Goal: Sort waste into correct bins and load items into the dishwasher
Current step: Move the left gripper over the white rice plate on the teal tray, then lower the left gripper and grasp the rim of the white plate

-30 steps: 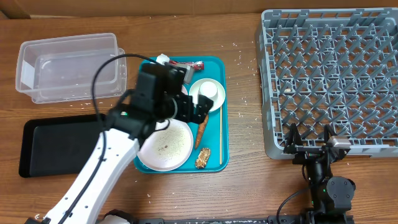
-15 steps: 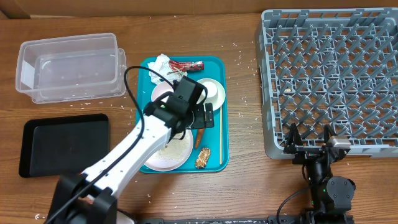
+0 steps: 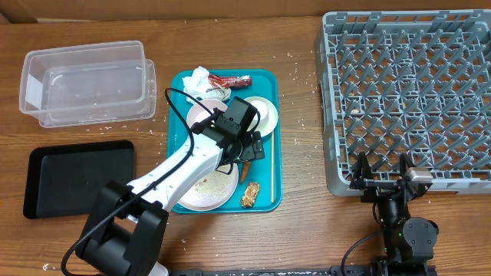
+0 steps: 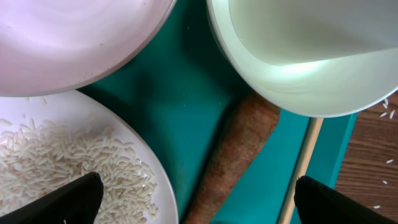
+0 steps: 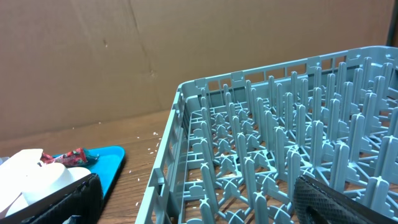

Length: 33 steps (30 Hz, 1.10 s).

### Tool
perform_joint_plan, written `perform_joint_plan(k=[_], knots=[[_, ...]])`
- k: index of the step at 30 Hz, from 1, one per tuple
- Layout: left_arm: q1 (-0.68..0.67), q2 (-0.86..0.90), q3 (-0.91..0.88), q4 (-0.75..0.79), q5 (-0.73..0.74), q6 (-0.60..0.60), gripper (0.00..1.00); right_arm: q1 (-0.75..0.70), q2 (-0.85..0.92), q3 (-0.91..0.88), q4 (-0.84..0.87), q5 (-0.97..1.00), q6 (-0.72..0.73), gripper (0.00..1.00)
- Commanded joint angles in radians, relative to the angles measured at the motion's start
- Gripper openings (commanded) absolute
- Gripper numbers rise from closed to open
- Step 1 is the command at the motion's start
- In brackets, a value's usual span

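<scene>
Carrot [image 4: 233,155] between plate [image 4: 163,186], bowl [image 4: 298,74] and chopstick [image 4: 301,168]

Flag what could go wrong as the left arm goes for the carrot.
1. The carrot lies close between the plate and a white bowl. One open left jaw hangs over the plate, so it may strike the rim on the way down.
2. A knock there could scatter the rice.
3. The chopstick also sits inside the jaws' span and may get pinched too.
</scene>
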State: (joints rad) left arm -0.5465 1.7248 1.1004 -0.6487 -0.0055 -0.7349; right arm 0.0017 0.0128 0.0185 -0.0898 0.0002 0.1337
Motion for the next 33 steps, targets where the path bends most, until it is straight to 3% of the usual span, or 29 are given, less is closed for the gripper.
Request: perform_joint_plan(k=[1, 4, 19, 33], knots=[[-0.002, 0.008, 0.017, 0.008, -0.023, -0.033, 1.0, 0.006, -0.01, -0.011, 0.006, -0.002, -0.004, 1.0], [0.004, 0.008, 0.017, 0.007, -0.022, -0.033, 1.0, 0.006, -0.01, -0.011, 0.006, -0.002, -0.004, 1.0], [0.015, 0.009, 0.017, -0.03, -0.089, -0.04, 0.72, 0.006, -0.01, -0.011, 0.006, -0.002, -0.004, 1.0], [0.015, 0.037, 0.014, -0.039, -0.09, -0.04, 0.65, 0.006, -0.01, -0.011, 0.006, -0.002, -0.004, 1.0]])
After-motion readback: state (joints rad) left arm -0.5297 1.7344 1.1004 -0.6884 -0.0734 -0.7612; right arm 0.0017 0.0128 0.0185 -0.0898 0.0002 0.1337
